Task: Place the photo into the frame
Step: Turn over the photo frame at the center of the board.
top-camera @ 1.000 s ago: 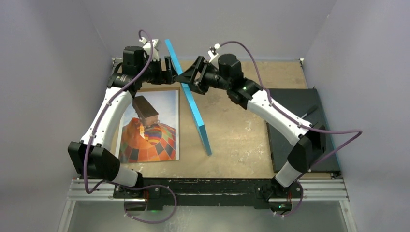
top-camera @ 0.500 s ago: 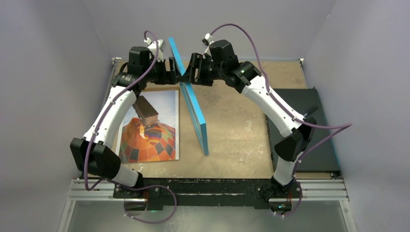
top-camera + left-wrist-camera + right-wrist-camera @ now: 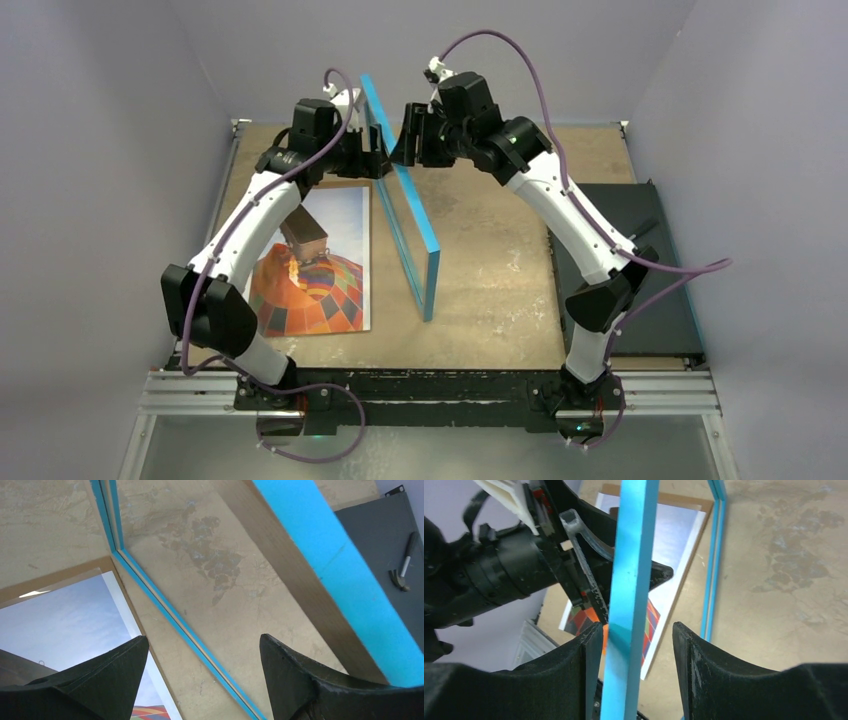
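We see the frame [image 3: 433, 285] standing on its long edge in the middle of the table [image 3: 500, 270]. It is upright or close to it and runs from 12 o'clock to 6 o'clock in the top view. The table shows through its glass.

Both grippers meet about midway along the frame, up at the top rail. The left gripper [image 3: 378, 158] comes in from 9 o'clock and the right gripper [image 3: 403, 140] from 3 o'clock.

In the right wrist view the right gripper's fingers [image 3: 574, 680] straddle the blue rail. The finger at 9 o'clock lies against it and the one at 3 o'clock stands off with a gap, so the jaws are parted and not clamped.

In the left wrist view the left gripper's fingers [image 3: 100, 680] are spread wide. The rail passes the finger at 3 o'clock, and we cannot tell whether it touches.

The photo [image 3: 330, 290] lies flat at the table's 9 o'clock side, picture up, beside the frame and apart from it. It rests on a brown board [image 3: 55, 579] whose rim shows around it.

A dark mat [image 3: 620, 200] lies at 3 o'clock with a small hammer [image 3: 406, 555] on it.
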Robot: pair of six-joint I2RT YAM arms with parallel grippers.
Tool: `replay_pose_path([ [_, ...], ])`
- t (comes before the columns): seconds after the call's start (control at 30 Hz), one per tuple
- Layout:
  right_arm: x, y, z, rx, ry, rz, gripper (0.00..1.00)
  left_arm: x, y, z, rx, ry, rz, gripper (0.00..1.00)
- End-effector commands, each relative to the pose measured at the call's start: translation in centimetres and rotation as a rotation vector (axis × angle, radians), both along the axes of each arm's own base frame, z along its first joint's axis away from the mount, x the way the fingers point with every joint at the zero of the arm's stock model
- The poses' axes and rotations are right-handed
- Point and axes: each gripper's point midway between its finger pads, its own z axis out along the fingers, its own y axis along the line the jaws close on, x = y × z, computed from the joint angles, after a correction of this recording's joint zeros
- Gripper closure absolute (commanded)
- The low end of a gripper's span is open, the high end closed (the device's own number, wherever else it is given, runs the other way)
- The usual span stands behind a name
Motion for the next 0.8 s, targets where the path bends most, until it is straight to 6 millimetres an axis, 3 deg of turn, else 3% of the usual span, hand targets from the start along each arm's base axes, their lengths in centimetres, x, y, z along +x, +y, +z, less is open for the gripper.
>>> replay_pose_path([
  [0.0,0.1,-1.9,-0.7,-0.096,-0.022,-0.03,0.45,1.2,0.1,2.3,0.003,-0.077,0.023,0.2],
  [0.3,0.3,-3.0,-0.6,-0.139,-0.054,-0.052,0.37,2.3,-0.2,1.8,0.026,-0.067,0.023,0.21],
  [0.53,0.7,-4.7,-2.2,-0.213,-0.046,-0.12,0.5,2.0,0.5,1.8,0.062,-0.077,0.037,0.21],
  [0.67,1.2,-6.9,-3.1,-0.282,-0.056,-0.209,0.62,1.8,1.8,-0.4,0.144,-0.04,0.052,0.21],
  [0.77,1.2,-8.6,-5.0,-0.33,-0.045,-0.268,0.68,1.4,2.6,-2.2,0.198,-0.011,0.055,0.21],
])
